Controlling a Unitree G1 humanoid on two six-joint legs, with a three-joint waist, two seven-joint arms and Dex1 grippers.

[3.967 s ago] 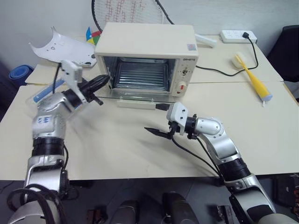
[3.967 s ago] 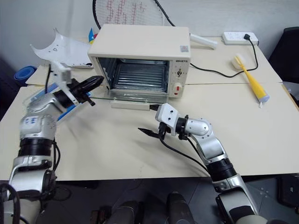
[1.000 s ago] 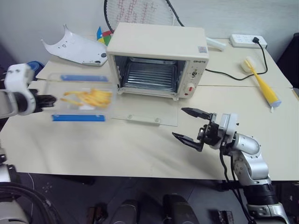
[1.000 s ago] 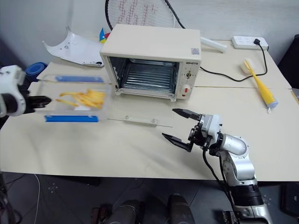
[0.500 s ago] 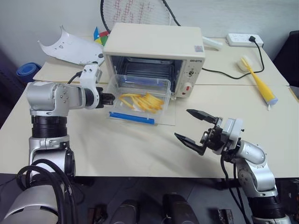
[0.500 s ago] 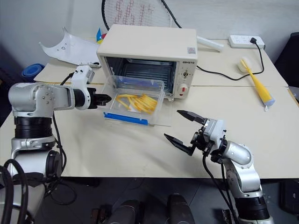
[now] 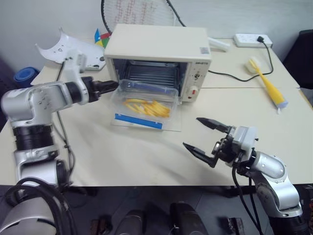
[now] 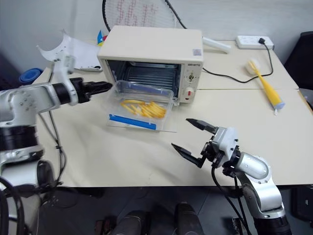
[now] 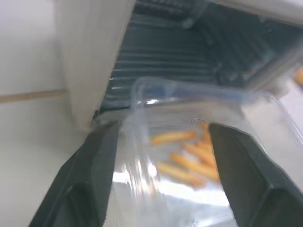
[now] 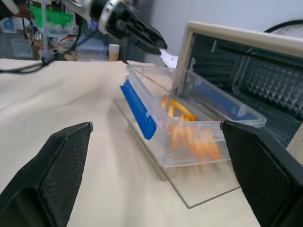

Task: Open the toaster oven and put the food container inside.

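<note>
The cream toaster oven (image 7: 156,41) stands at the back of the table. Its glass door (image 7: 170,126) lies open and flat in front of it. The clear food container (image 7: 144,105) with a blue clip and yellow strips rests tilted on the door, its far end at the oven mouth. My left gripper (image 7: 115,85) is at the container's left corner. In the left wrist view its fingers (image 9: 94,161) stand apart with the container's rim (image 9: 142,94) between them, unclamped. My right gripper (image 7: 203,139) hangs open and empty over the table, to the right of the door.
A white curved shell (image 7: 61,49) lies at the back left, beside a blue object (image 7: 22,76) off the table edge. A yellow brush (image 7: 266,83) and a power strip (image 7: 250,39) with its cable sit at the back right. A racket (image 7: 132,10) leans behind the oven.
My left gripper swung the container from the left side of the table to the oven mouth and set it on the door. Its fingers have parted. The right gripper moved up and to the right.
</note>
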